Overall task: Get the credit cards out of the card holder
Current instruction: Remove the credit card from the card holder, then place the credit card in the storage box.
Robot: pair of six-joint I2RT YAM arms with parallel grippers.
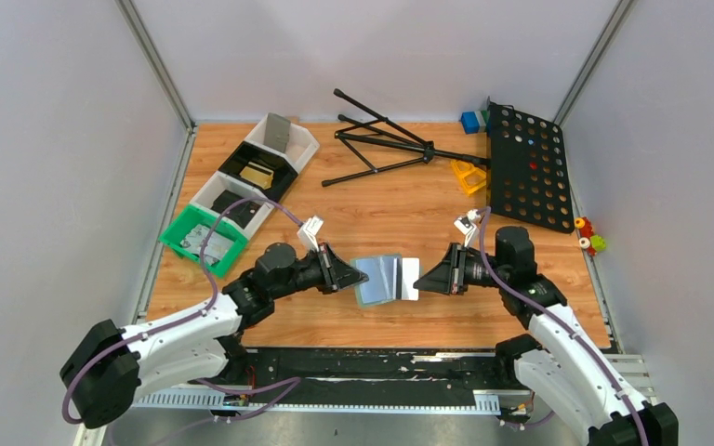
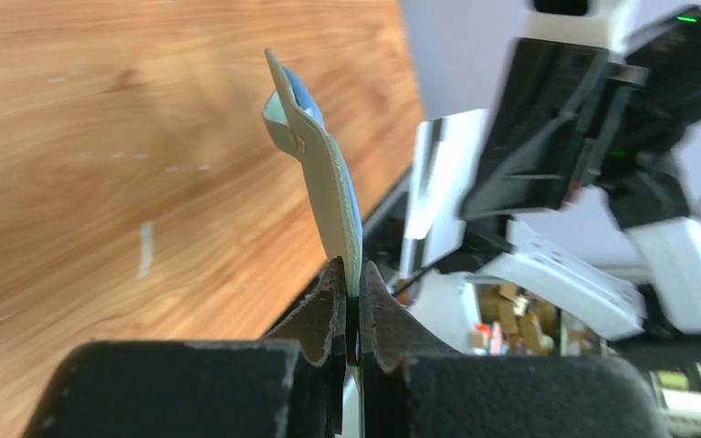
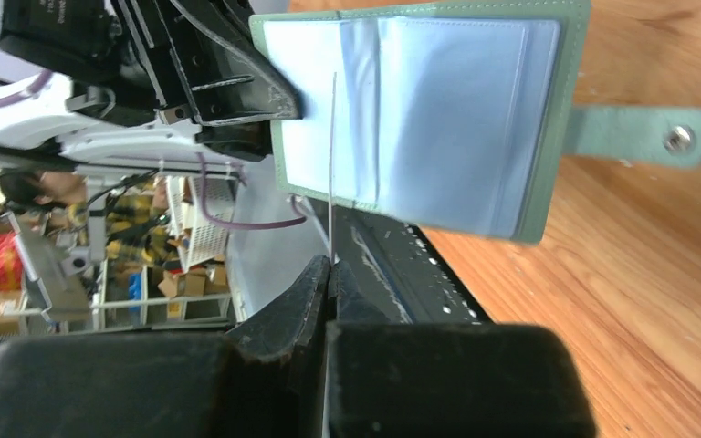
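The card holder (image 1: 375, 281) is a grey-green folding wallet held open above the table's front middle. My left gripper (image 1: 349, 273) is shut on its left edge. In the left wrist view the card holder (image 2: 329, 182) stands edge-on out of that gripper (image 2: 352, 285). In the right wrist view the card holder (image 3: 438, 119) shows pale translucent sleeves and a side flap (image 3: 639, 137) with a snap. My right gripper (image 1: 425, 277) is shut on a white credit card (image 1: 410, 279) with a dark stripe, at the holder's right edge. That credit card is edge-on (image 3: 332, 164) above the right gripper (image 3: 330, 266) and looks apart from the holder in the left wrist view (image 2: 443, 182).
A green tray (image 1: 178, 243) and white bins (image 1: 299, 139) stand at the back left. A black folded tripod (image 1: 381, 144) lies at the back middle. A black perforated board (image 1: 528, 167) is at the back right, with yellow (image 1: 469, 175) and blue (image 1: 470, 121) items beside it.
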